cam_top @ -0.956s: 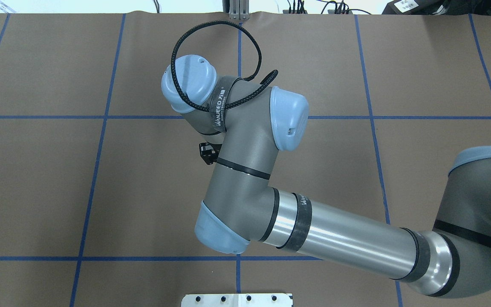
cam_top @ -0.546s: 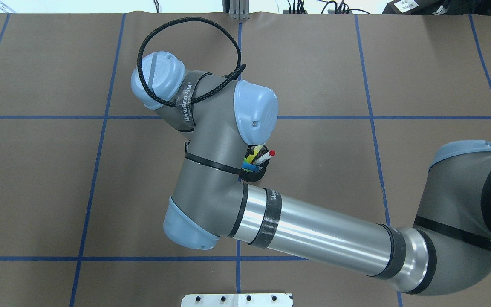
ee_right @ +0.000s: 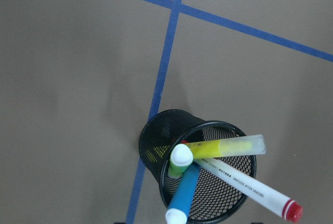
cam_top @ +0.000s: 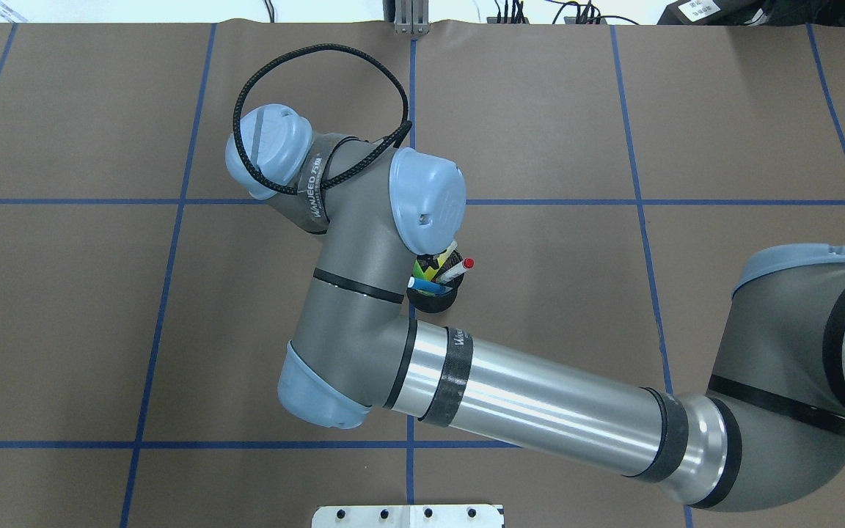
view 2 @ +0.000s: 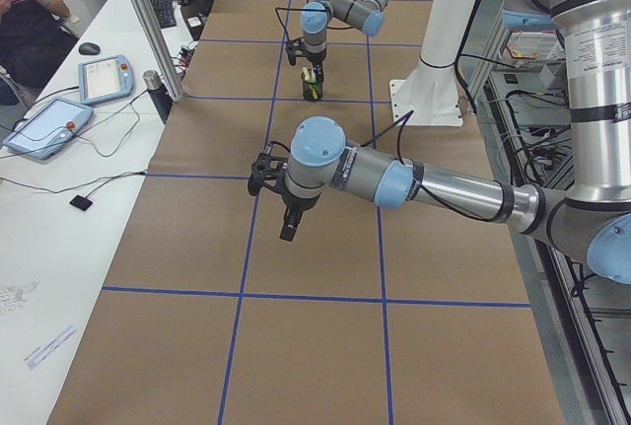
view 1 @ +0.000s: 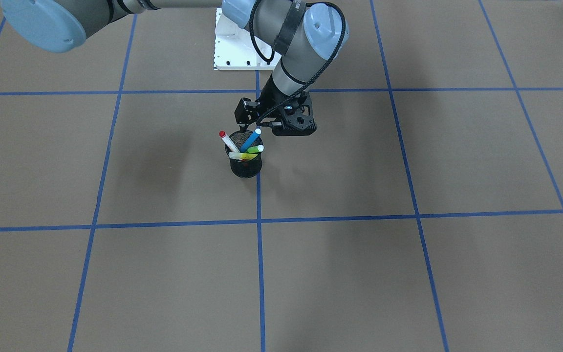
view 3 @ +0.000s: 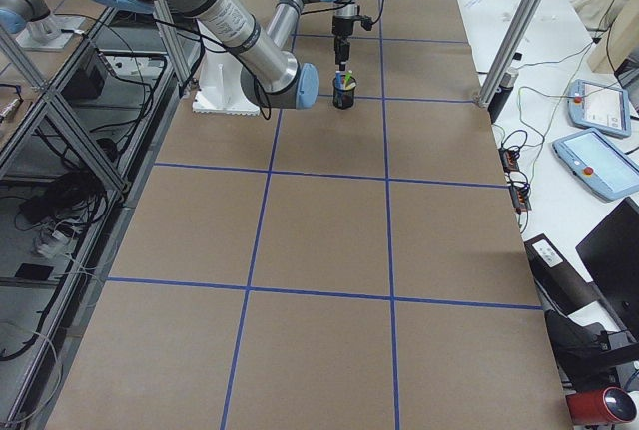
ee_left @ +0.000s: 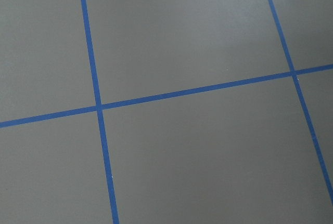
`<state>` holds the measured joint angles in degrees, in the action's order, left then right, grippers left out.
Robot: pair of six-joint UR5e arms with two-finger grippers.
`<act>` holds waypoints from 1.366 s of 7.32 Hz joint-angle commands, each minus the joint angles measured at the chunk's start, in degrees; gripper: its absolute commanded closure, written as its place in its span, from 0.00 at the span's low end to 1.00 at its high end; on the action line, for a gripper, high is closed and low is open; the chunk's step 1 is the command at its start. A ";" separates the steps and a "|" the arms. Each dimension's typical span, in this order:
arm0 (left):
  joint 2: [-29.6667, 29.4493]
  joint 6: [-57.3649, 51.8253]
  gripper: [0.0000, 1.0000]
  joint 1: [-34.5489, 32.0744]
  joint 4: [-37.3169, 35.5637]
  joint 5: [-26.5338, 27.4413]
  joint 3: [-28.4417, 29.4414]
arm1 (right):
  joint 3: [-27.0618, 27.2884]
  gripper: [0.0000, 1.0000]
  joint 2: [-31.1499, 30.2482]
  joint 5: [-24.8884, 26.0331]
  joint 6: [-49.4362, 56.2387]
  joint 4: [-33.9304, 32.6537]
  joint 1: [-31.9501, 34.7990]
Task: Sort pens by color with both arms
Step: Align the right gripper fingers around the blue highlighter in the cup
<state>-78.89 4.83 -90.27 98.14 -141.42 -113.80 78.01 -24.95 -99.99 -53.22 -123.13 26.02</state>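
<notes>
Above mesh cup (view 1: 246, 168), right arm (view 1: 291, 54) bent, hand (view 3: 342, 57) pointing down.

The left claw (view 2: 288, 229) and right claw (view 1: 249, 126) point down.

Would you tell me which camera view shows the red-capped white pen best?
The right wrist-mounted view: the red-capped white pen is close, cap and barrel print clear. Front-facing shows it small; overhead shows only its capped end beside the right arm; side views barely; left wrist not.
</notes>
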 commanded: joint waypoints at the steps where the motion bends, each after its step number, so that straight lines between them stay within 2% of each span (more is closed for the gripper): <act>1: 0.05 0.00 0.00 0.00 0.04 0.00 0.15 | -1.28 0.20 0.77 0.76 0.57 0.00 -0.44; 3: 0.05 0.00 0.00 0.00 0.04 0.00 0.15 | -2.51 0.22 0.52 0.59 0.05 0.00 -1.23; 5: 0.05 0.00 0.00 0.00 0.04 0.00 0.15 | -2.60 0.34 0.25 0.67 -0.13 -0.53 -1.32; 10: 0.14 0.00 0.00 0.00 0.04 -0.09 0.15 | -2.78 0.46 0.87 0.85 0.31 -0.44 -1.24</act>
<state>-78.78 4.83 -90.26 98.17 -141.50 -113.64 75.20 -24.17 -99.24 -53.16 -123.65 24.77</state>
